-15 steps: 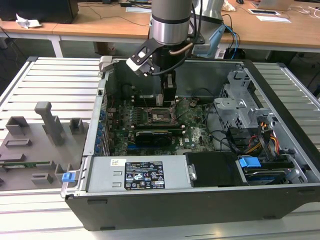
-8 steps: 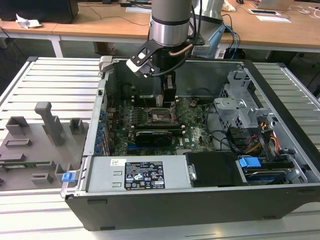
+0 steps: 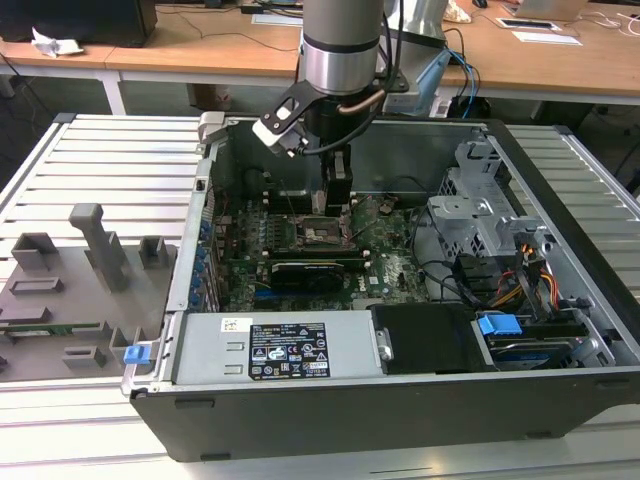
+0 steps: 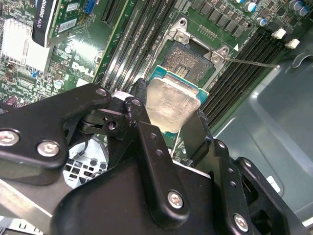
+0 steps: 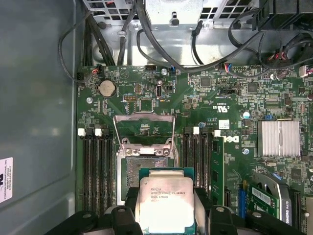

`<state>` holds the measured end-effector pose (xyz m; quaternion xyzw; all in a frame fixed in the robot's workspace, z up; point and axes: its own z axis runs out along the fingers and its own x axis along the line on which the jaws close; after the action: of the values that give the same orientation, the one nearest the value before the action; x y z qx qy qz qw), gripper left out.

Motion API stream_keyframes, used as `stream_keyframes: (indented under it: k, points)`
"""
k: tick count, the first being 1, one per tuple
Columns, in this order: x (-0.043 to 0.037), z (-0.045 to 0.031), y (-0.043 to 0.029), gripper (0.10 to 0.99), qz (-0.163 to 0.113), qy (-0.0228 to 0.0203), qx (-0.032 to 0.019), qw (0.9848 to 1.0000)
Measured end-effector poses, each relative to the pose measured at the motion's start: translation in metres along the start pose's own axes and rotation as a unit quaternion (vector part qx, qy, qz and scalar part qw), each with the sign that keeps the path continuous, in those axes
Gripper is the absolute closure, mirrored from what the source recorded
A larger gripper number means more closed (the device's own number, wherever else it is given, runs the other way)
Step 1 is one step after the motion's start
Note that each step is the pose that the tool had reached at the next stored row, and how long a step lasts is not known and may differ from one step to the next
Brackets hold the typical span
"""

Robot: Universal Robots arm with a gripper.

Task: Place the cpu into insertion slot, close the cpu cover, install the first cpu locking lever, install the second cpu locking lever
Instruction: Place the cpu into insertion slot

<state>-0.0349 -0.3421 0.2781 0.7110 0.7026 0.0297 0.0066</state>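
In the exterior view the arm reaches down into an open case point(image 3: 400, 415). Its gripper point(image 3: 335, 212) is low over the slot point(image 3: 325, 234) on the board point(image 3: 385, 265). A graphics card point(image 3: 305, 271) lies just in front of the slot. A power supply point(image 3: 270, 348) runs along the near wall, and a drive cage point(image 3: 480, 210) stands toward the exterior view's right.

In the second wrist view two black fingers point(image 4: 146, 139) are clamped on opposite edges of the cpu point(image 4: 171, 103), its metal top showing. The cpu overlaps the near edge of the slot point(image 4: 188, 61), whose dark centre is bare. A thin lever point(image 4: 254, 63) sticks out sideways from the slot's rim, across the memory slots point(image 4: 234, 85).

In the first wrist view the cpu point(image 5: 166, 203) sits between the fingers point(image 5: 201, 198) and hides part of the slot point(image 5: 128, 169). The cover point(image 5: 144, 128) is swung open on the slot's far side. Memory slots point(image 5: 95, 166) flank the slot on both sides. A heatsink point(image 5: 279, 138), a coin cell point(image 5: 107, 88) and cables point(image 5: 146, 44) lie further off.
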Motion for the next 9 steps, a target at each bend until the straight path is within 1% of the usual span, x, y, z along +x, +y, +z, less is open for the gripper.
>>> stream_keyframes:
  k: [9]
  points:
    - [0.0000,0.0014,-0.0001,0.557,0.000,0.0001,0.0000,1.0000]
